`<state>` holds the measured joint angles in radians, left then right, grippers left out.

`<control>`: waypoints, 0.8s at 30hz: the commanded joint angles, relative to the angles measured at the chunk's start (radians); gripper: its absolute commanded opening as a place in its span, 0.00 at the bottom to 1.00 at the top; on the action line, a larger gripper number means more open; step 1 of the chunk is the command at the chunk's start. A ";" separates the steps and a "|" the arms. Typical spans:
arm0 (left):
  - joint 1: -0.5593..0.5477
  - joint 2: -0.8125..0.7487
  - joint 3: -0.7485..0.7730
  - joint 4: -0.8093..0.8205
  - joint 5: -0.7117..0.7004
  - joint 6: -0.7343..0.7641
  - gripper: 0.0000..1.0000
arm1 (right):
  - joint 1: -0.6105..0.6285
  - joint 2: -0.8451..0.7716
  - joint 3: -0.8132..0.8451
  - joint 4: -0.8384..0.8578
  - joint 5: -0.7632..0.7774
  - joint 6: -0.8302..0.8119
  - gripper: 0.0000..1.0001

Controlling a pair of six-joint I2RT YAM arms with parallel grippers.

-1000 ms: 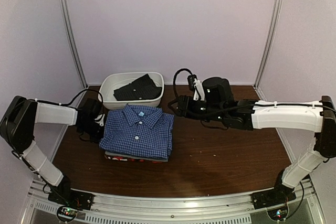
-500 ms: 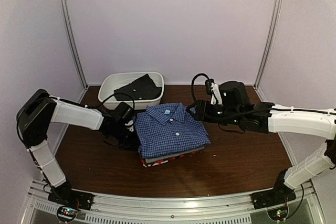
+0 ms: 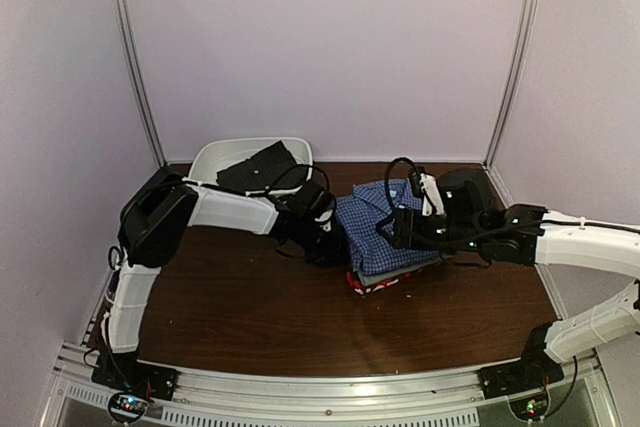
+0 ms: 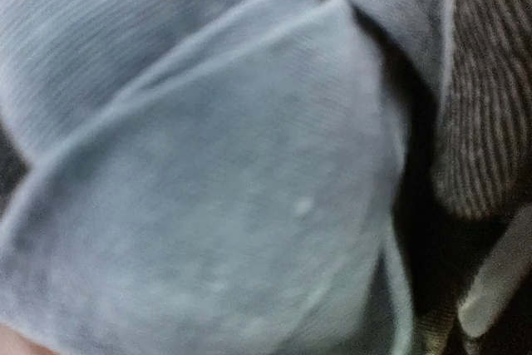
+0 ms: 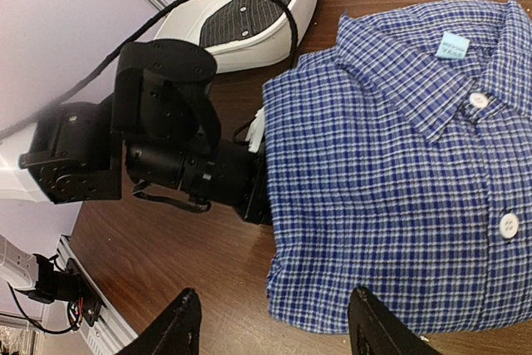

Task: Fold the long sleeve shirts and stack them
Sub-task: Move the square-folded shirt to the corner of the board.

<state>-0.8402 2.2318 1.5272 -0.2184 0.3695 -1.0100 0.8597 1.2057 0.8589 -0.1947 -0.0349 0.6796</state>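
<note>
The brown wooden tabletop (image 3: pixel 230 297) carries, centre-right of the overhead view, a stack of folded long sleeve shirts (image 3: pixel 385 247). A blue-and-white fine-check cloth shirt (image 5: pixel 391 164) lies on top, with grey and red folds beneath. At upper left sits a white oval plastic basin (image 3: pixel 205 162) holding a dark striped shirt (image 3: pixel 262 167). The left arm (image 3: pixel 235 209) presses into the stack's left side; its jaws are buried in cloth, so I cannot tell their state. The right arm (image 3: pixel 590 245) holds its jaws wide and empty over the check shirt's near corner. The pile looks soft, light and liable to shear between layers, so it is best gripped low, under the bottom fold.
</note>
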 commanded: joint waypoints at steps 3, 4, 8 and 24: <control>-0.014 0.209 0.287 0.057 0.075 -0.013 0.19 | 0.010 -0.059 -0.034 -0.081 0.030 0.014 0.61; -0.016 0.235 0.331 0.058 0.089 -0.013 0.19 | 0.013 -0.058 -0.039 -0.081 0.030 0.020 0.61; -0.017 0.286 0.440 0.043 0.108 -0.011 0.19 | 0.024 -0.041 -0.041 -0.080 0.030 0.034 0.61; 0.121 -0.065 0.049 0.046 0.028 0.109 0.32 | 0.131 0.153 -0.059 0.003 0.030 0.102 0.59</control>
<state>-0.7635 2.2848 1.6482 -0.1921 0.4267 -0.9607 0.9634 1.3117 0.8242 -0.2413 -0.0219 0.7410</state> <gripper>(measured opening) 0.313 0.607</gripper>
